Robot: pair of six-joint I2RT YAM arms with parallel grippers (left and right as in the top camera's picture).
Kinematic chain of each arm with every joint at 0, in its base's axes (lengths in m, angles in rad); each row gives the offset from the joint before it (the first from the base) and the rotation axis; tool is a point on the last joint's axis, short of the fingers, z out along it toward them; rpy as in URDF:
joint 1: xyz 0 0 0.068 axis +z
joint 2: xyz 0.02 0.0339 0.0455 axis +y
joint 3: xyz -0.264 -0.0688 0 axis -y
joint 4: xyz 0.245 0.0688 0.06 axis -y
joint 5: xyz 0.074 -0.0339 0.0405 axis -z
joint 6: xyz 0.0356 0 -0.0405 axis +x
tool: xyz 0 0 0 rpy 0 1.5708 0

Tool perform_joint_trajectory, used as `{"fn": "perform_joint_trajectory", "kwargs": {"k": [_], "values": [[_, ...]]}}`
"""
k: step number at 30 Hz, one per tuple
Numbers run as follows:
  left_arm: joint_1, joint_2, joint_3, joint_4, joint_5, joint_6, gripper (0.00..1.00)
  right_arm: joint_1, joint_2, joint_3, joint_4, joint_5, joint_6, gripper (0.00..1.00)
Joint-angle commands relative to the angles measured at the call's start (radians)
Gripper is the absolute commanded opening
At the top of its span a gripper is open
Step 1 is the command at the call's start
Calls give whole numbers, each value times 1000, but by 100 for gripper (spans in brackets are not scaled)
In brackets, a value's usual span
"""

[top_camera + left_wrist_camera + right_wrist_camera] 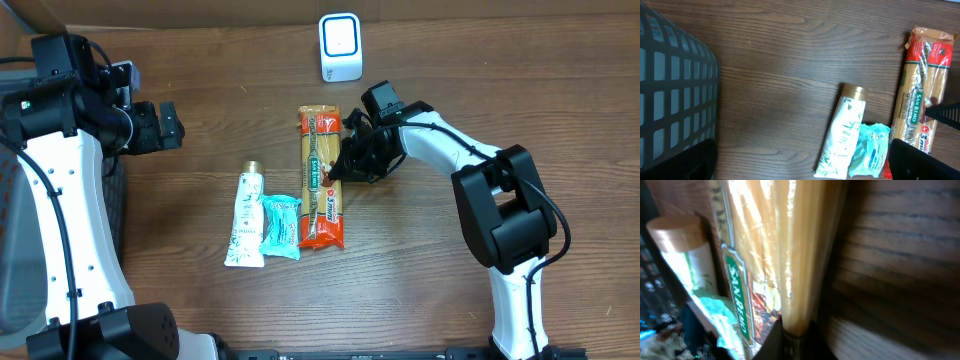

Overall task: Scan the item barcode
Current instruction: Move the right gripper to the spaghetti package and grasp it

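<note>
1. Right gripper (pixel 343 168) is clamped onto the 3 o'clock edge of the San Remo spaghetti pack (pixel 320 200), mid-table.
2. Left gripper (pixel 168 125) hangs wide open at 9 o'clock.
3. Barcode scanner (pixel 340 47) sits at 12 o'clock.

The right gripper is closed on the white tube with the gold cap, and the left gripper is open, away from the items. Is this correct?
Not quite: the right gripper is closed on the spaghetti packet, not the white tube, as the overhead view shows. The left gripper is open, away from the items.
</note>
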Motion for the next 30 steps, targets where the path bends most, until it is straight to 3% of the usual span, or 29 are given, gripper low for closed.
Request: {"fn": "perform_joint_trajectory", "kwargs": {"k": [1,7,17,23,30], "values": [[-2,-4,13,4,1,15,100,5,30,-5,-17,16,-3,4],[-2,-4,13,4,1,15,100,-6,-63,-5,-73,103,-3,4],[-2,-4,13,4,1,15,100,5,-326,-3,-315,531,3,4],[-2,-4,13,4,1,15,100,37,-319,13,-539,963,119,4],[-2,-4,13,4,1,15,100,163,-267,13,-508,986,123,4]]}}
